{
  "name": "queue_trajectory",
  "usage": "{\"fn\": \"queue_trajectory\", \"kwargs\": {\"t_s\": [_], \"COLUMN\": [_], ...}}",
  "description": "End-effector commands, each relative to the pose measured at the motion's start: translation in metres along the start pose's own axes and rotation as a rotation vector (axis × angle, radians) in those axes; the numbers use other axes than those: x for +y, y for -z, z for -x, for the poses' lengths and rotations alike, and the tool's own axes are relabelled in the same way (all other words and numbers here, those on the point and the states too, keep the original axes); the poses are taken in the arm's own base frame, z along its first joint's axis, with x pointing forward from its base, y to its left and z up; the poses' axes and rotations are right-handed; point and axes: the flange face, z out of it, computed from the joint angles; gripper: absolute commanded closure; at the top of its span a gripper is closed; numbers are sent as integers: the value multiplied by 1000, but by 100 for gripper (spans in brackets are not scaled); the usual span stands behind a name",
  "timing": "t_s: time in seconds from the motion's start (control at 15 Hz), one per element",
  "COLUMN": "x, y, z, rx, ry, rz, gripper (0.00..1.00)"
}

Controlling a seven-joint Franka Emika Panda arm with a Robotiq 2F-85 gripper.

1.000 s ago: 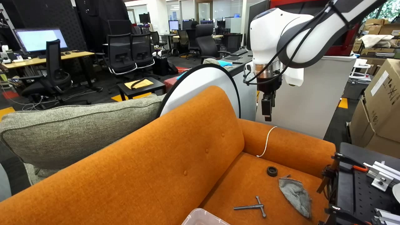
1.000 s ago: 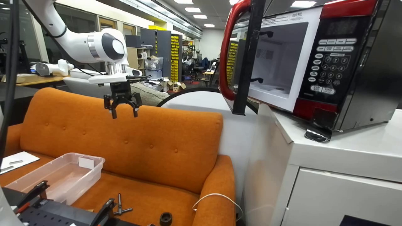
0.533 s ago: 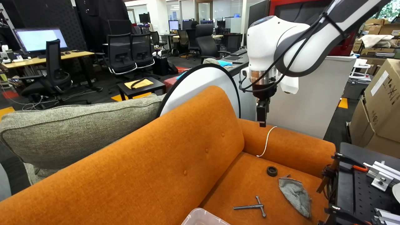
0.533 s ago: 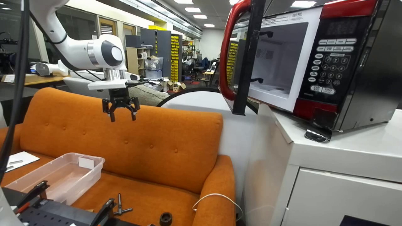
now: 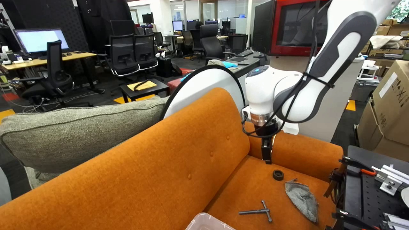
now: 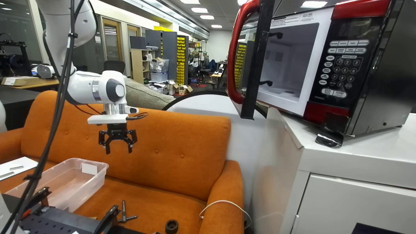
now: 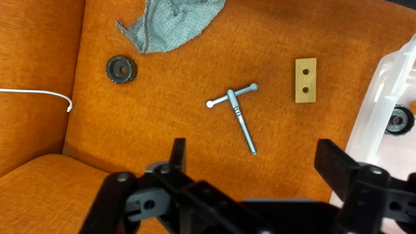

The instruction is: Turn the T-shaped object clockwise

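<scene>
On the orange fabric sofa seat (image 7: 156, 113), a slim grey metal T-shaped tool (image 7: 240, 118) lies free

It should handle as a stiff, fairly light piece, hardly fragile but perhaps slick where smooth. The stem just below the ball-ended crossbar (image 7: 240, 92) looks the best hold for turning it clockwise. Above the seat hangs the black two-fingered gripper (image 6: 119, 151), its fingers spread wide and holding nothing. Against half a second ago, it is lower in both exterior views; the tool has not moved.
</scene>
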Motion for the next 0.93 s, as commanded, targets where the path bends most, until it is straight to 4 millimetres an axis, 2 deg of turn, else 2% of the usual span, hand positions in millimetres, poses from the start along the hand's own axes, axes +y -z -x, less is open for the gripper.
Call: {"fn": "queue_trajectory", "kwargs": {"t_s": [0.0, 0.07, 0.2, 0.6, 0.73, 0.87], "x": [-11, -10, -13, -11, -15, -26], "y": [-29, -26, -35, -30, -39, -57], "z": [-8, -1, -1, -2, -5, -7], "rx": [-38, -39, -53, -44, -25, -23], "ry": [30, 15, 19, 16, 28, 55], "rz": [-36, -15, -18, -15, -41, -66], "gripper": [0, 0, 0, 0, 0, 0]}}
